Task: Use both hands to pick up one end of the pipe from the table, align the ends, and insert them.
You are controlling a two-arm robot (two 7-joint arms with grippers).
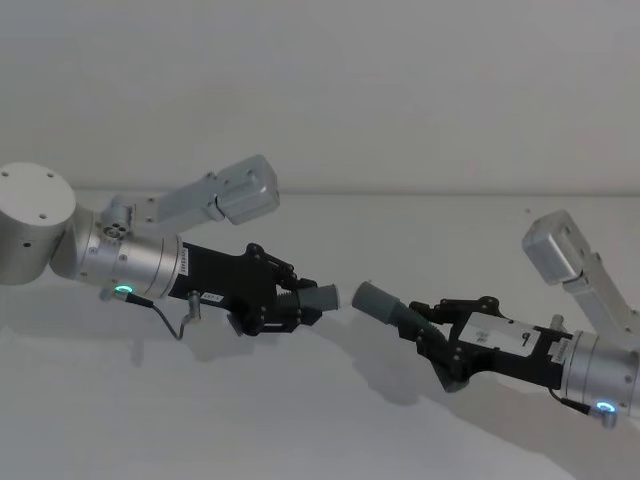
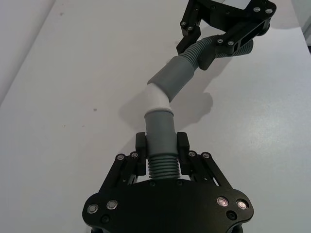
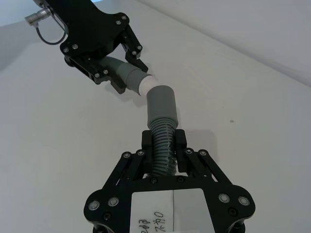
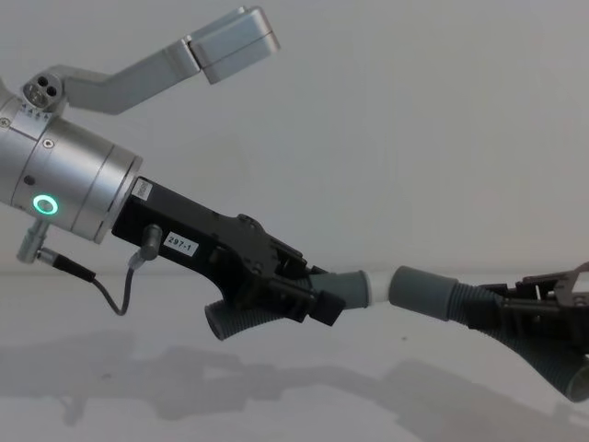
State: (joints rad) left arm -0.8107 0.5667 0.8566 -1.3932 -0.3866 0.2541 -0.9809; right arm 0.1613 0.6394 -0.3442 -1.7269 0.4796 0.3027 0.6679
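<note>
Right pincer (image 3: 164,141) in the foreground, 2 black fingers (image 3: 148,141) clamped on the ribbed part of the darker hose piece (image 3: 163,145). Wide smooth socket (image 3: 161,102) pointing away from the camera, held above the white table (image 3: 233,121). Farther off, left pincer (image 3: 121,73) gripping the lighter hose piece (image 3: 127,75) by its grey collar. White tip (image 3: 146,86) meeting the socket's mouth at an angle, touching or just beside its rim; impossible to tell whether any of it sits inside. Thin cable (image 3: 41,26) looping off the left wrist.
</note>
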